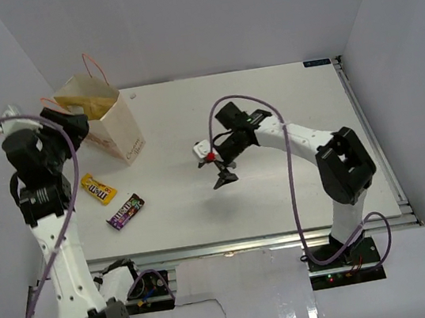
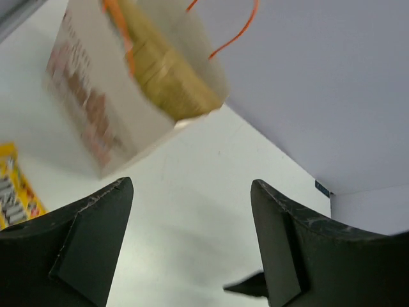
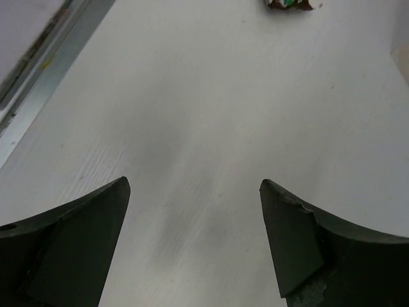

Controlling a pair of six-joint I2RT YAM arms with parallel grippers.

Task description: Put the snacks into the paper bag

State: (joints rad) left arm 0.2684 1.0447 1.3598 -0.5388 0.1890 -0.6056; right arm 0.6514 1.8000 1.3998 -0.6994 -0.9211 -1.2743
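step: left gripper wide open, empty, beside paper bag; right gripper wide open, empty, over mid-table
next: grab yellow packet, bag's 6 o'clock

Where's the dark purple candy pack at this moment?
In the top view the candy pack lies on the left of the table, just beside the yellow packet, nearer the front edge than the paper bag.

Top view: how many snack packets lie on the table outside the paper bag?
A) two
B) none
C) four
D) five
A: only a yellow packet and a dark packet lie on the table, both on the near side of the bag.
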